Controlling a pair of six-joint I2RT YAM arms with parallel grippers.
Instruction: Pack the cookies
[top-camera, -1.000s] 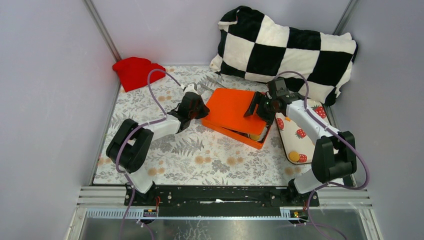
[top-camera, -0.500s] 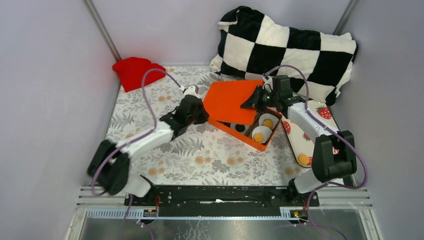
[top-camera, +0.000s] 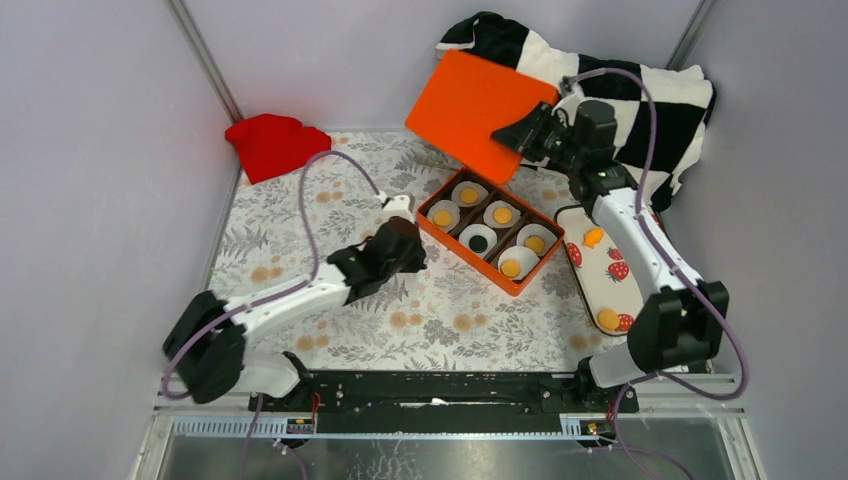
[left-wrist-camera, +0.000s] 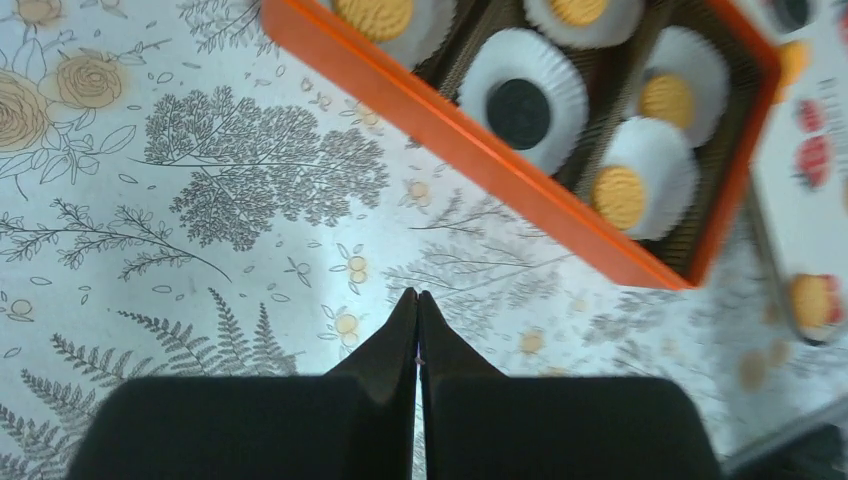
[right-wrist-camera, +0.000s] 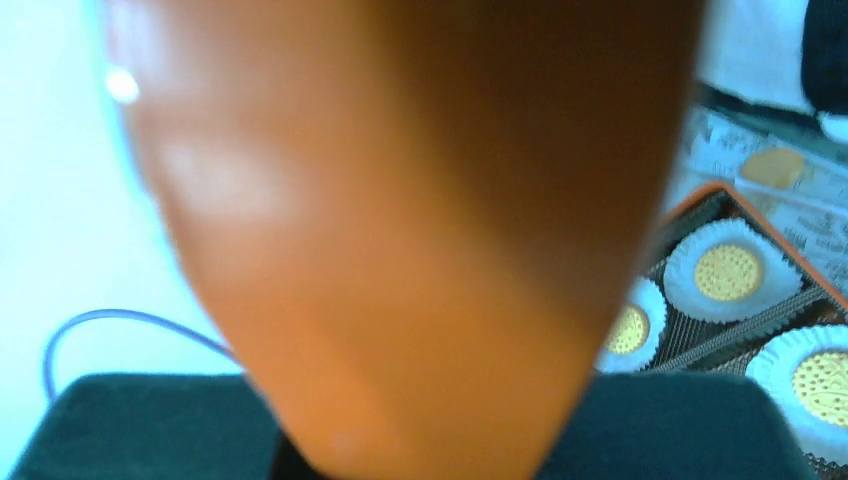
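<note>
Cookies: six sit cupped in the open orange box, two loose on the strawberry tray; light, brittle, probably best pinched across the rim; left fingers closed, empty; right fingers clamp the lid aloft.

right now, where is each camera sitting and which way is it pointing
Top external: high behind the arm bases, looking down on the tablecloth; shows left arm, right arm, open orange box, and lid held by the right fingers.
Left wrist: on the left arm, facing down at the tablecloth with the box beyond; shut left fingers at the bottom.
Right wrist: on the right arm, facing the blurred lid close up; dark hardware along the bottom.
Shared: all three show the box's cookies in paper cups.
</note>
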